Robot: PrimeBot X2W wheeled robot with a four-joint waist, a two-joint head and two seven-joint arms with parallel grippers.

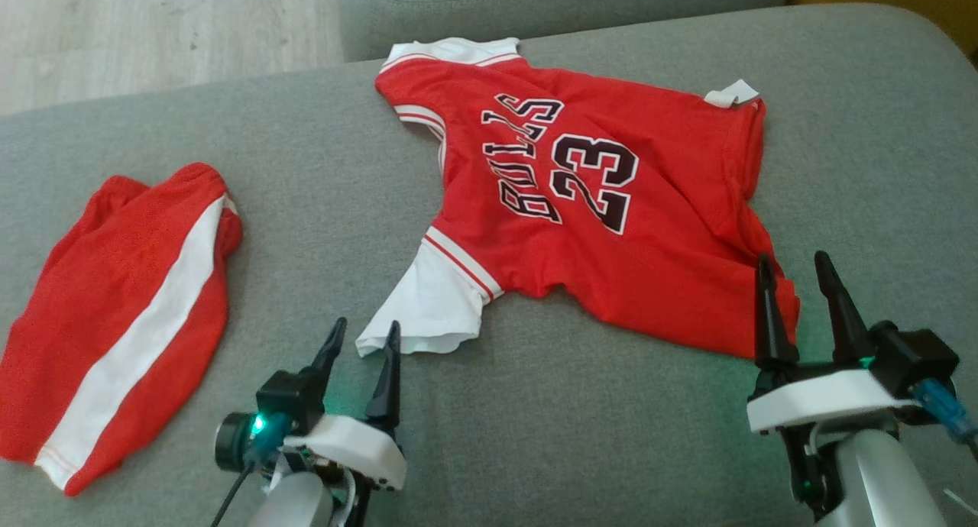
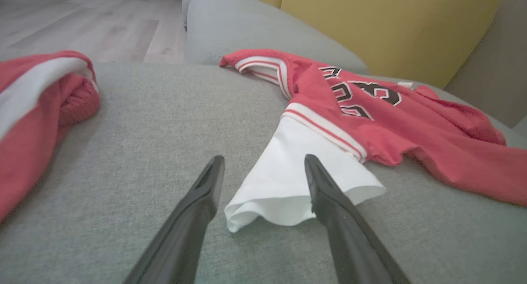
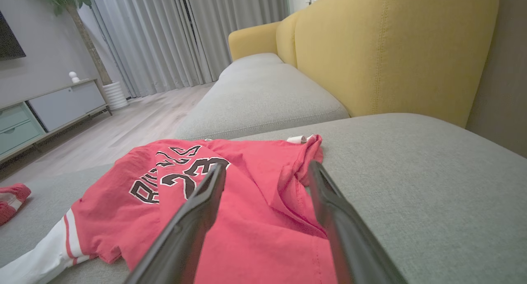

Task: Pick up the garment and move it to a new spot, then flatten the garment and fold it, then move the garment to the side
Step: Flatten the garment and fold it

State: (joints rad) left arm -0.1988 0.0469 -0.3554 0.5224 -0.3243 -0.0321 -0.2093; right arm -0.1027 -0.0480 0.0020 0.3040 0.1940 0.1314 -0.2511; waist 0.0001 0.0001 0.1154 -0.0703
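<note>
The garment, a red jersey (image 1: 603, 214) with white sleeves and "BULLS 23" in black, lies spread and a little rumpled on the grey sofa cushion (image 1: 328, 176). My left gripper (image 1: 365, 338) stands open just short of the near white sleeve (image 1: 428, 305); in the left wrist view that sleeve (image 2: 284, 181) lies between the open gripper (image 2: 263, 162) tips. My right gripper (image 1: 795, 263) stands open over the jersey's near right hem corner; in the right wrist view the gripper (image 3: 267, 168) spans the red jersey (image 3: 255, 210). Nothing is held.
Red shorts (image 1: 130, 313) with a white stripe lie on the cushion at the left, also in the left wrist view (image 2: 37, 107). A yellow sofa back (image 3: 383, 49) rises behind, a second grey cushion (image 3: 263, 94) lies beyond, and wooden floor (image 1: 153, 30) is at the far left.
</note>
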